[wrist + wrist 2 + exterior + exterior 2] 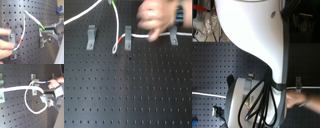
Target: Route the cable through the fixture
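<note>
**Q:** Which step is in hand?

**A:** The threading step. In the first exterior view, the cable (144, 36) enters from the upper left. It drops past its green band (122, 37) and loops just left of the middle fixture (127, 40). It then runs right across that fixture to a hand (155, 19), which pinches it at the upper right. The left fixture (90, 37) is bare.

**Q:** What is the gripper doing?

**A:** In the first wrist view, the gripper (45, 30) appears narrow and closed on the cable at the green band (41, 26). The contact itself is blurred.

**Q:** What does the next move call for?

**A:** Confirm that the cable sits under the middle fixture's hook; the views do not settle this. Then draw the loop's slack out gently. Pull along the fixture line so that you do not lift the cable off the hook.
</note>
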Controlling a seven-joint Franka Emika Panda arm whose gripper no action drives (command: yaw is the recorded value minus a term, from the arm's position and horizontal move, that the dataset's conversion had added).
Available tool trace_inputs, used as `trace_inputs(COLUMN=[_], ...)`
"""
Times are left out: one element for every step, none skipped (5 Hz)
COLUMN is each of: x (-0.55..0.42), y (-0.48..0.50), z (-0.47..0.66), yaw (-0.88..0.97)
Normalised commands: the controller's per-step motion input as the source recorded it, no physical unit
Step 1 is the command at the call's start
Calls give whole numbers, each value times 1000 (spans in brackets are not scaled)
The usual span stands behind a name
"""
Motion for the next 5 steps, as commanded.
trace_inputs(x=[27,-241,-340,-667,-722], y=[21,-171,168,177,128], z=[0,488,399,299,270], yaw=[0,-729,-746,-403,-343])
